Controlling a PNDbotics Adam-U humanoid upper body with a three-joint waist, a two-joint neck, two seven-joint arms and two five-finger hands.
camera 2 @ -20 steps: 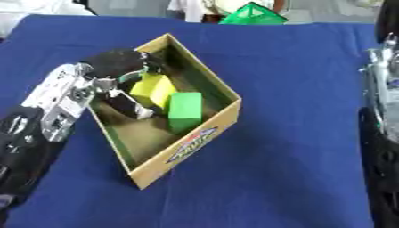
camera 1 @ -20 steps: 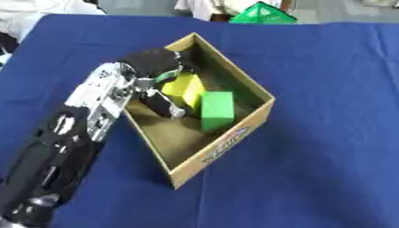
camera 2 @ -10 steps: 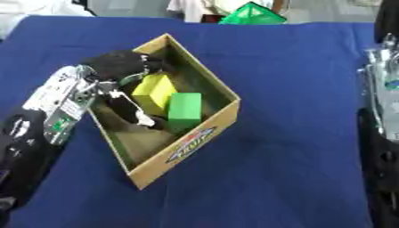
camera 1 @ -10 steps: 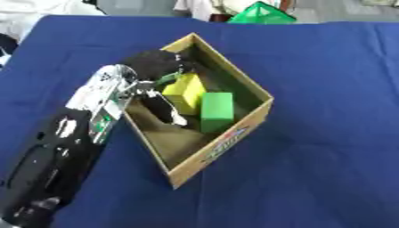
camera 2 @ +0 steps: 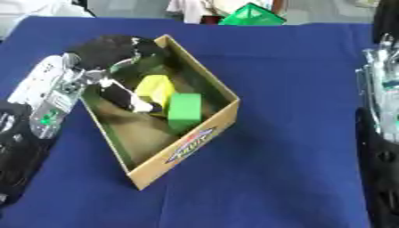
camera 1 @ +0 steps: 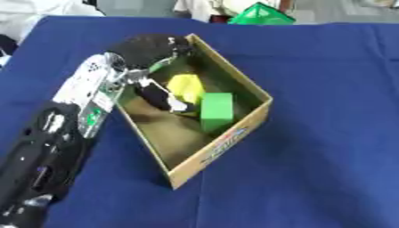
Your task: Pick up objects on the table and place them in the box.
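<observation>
A cardboard box (camera 1: 226, 142) sat askew on the blue surface (camera 1: 327, 89), one corner pointing toward the camera, with a printed label on its near outer wall. Inside it lay a yellow block (camera 1: 185, 87) and a green block (camera 1: 217, 109), the green one just beside the yellow one and nearer the box's right wall; the two appeared to touch. Both rested on the box floor, in its far half.

The left hand (camera 1: 148, 51) was at the box's far-left corner, its dark bulk over the rim there. Its fingers (camera 1: 162, 97) reached down into the box, lying along the left side of the yellow block and ending close to the near edge of that block, next to the green one. Whether the fingers touched the yellow block could not be made out. They looked extended and relaxed rather than curled round anything, so the hand read as open and held nothing.

The left arm (camera 1: 54, 147) ran in from the lower left corner, black below and silver nearer the wrist, slanting up and to the right across the blue surface toward the box.

At the right edge of the right eye view a part of the right arm (camera 2: 380, 133) showed, black and silver, well apart from the box; its hand showed only in part, dark, at the top right corner.

Beyond the far edge of the surface stood a green pointed shape (camera 1: 261, 14).
</observation>
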